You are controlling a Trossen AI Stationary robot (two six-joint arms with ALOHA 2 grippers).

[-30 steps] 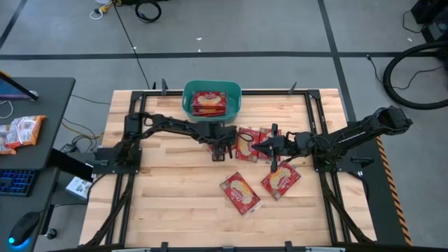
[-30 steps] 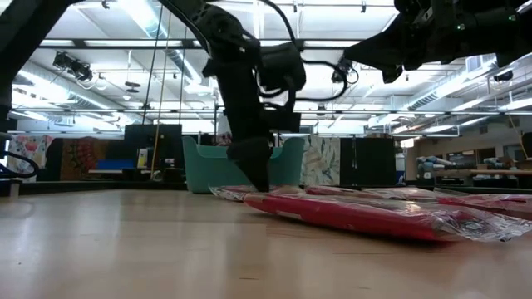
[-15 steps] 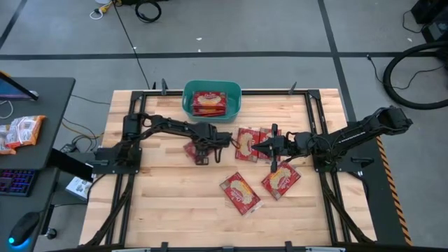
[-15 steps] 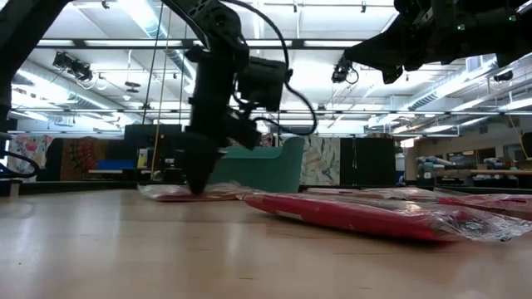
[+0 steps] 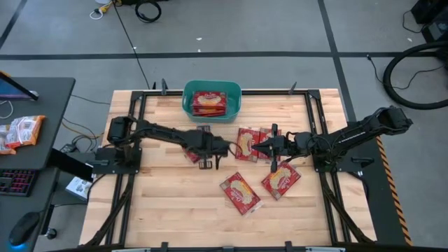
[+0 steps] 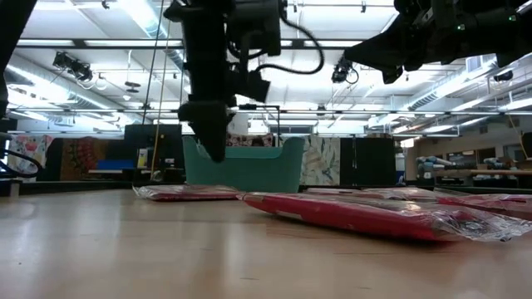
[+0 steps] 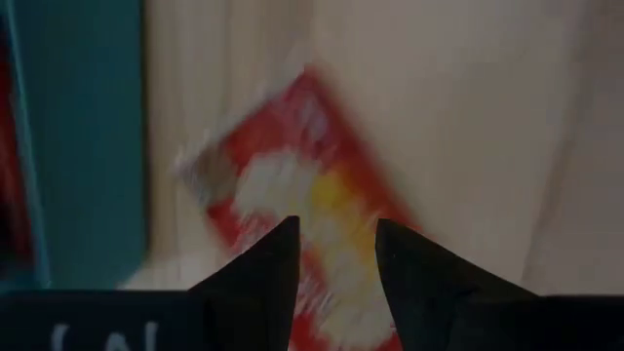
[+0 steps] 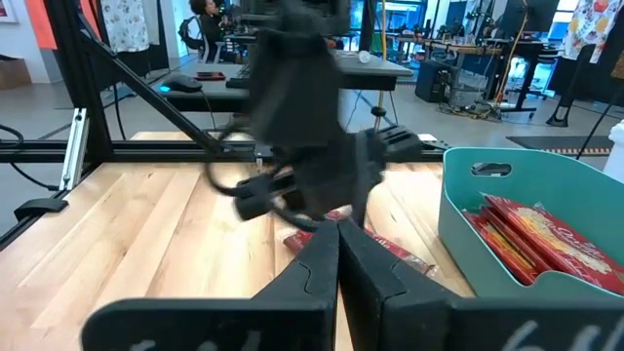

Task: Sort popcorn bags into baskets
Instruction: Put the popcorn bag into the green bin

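Observation:
The teal basket [image 5: 211, 100] stands at the table's far edge with red popcorn bags [image 5: 208, 103] lying in it. My left gripper [image 5: 206, 148] is open and hovers above one red bag [image 7: 322, 195], which lies flat on the wood [image 6: 179, 193] just left of the other bags. My left gripper [image 6: 214, 149] is clear of that bag. Two more bags [image 5: 246, 143] lie at the table's middle, and two [image 5: 281, 178] [image 5: 240, 192] lie nearer the front. My right gripper [image 5: 269, 145] is shut and waits above the middle bags.
Black frame rails [image 5: 318, 126] run along the table's sides and far edge. A paler orange-and-white packet [image 5: 21, 131] lies on the side desk to the left, off the table. Bare wood stretches across the table's left and near parts.
My left gripper, tips down on the table, slid one red bag out of the middle group toward the table's left. It then rose straight up, leaving the bag flat on the wood. My right arm has kept still.

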